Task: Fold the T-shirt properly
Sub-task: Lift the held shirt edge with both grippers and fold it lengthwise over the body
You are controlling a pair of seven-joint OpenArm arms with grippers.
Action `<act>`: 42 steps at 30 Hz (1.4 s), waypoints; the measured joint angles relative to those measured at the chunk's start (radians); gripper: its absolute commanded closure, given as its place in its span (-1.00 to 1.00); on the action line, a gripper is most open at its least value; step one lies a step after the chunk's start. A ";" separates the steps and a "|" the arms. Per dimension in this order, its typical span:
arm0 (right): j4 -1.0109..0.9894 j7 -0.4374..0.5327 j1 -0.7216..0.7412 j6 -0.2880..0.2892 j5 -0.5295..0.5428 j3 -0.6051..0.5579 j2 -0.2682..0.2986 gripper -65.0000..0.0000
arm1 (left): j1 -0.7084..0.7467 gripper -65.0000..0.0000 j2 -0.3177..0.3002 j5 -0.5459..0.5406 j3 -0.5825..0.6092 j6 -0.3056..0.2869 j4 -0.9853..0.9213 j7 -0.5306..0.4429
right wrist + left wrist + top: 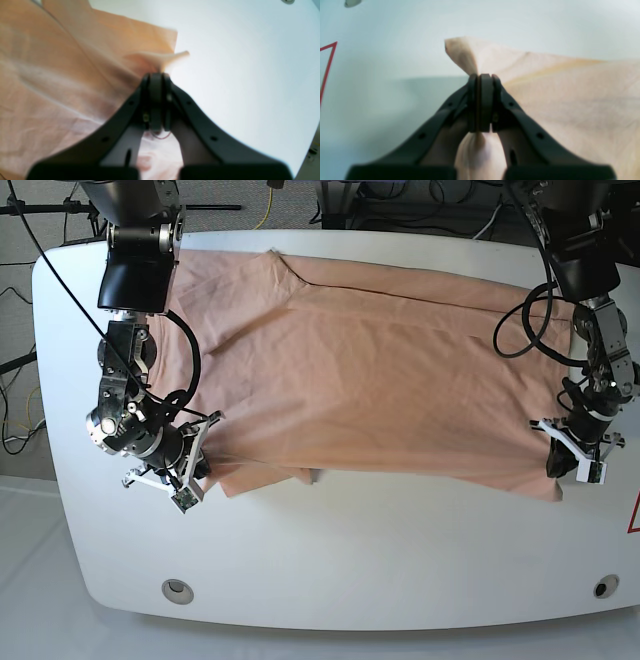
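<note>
The peach T-shirt [370, 370] lies spread wide across the white table [380, 550], wrinkled, with its near hem lifted at both ends. On the right of the base view, my left gripper [562, 467] is shut on the hem's corner. In the left wrist view the black fingertips [482, 77] pinch a bunched tip of T-shirt cloth [570, 100]. On the left of the base view, my right gripper [198, 465] is shut on the other bottom corner. The right wrist view shows its jaws [156, 76] closed on a fold of the T-shirt [62, 75].
The near strip of the table holds two round holes [177, 588] [600, 587]. A red line mark [634, 515] sits at the right edge, also seen as a red outline [327, 65] in the left wrist view. Cables and stands crowd the floor behind the table.
</note>
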 measured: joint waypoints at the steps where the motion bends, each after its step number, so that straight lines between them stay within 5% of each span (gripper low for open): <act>1: 0.006 -0.002 -0.001 0.000 0.000 0.000 0.002 1.00 | 0.010 0.99 -0.001 -0.002 -0.003 -0.007 0.013 0.000; 18: 0.124 -0.052 -0.120 0.002 0.005 0.048 0.018 1.00 | 0.177 1.00 -0.003 -0.020 -0.010 -0.063 0.184 0.034; 34: 0.420 -0.129 -0.372 -0.003 0.055 0.083 0.031 1.00 | 0.403 1.00 -0.024 -0.161 -0.087 -0.048 0.369 0.060; 42: 0.466 -0.144 -0.432 0.001 0.055 0.074 0.042 1.00 | 0.447 1.00 -0.036 -0.145 -0.096 -0.050 0.389 0.039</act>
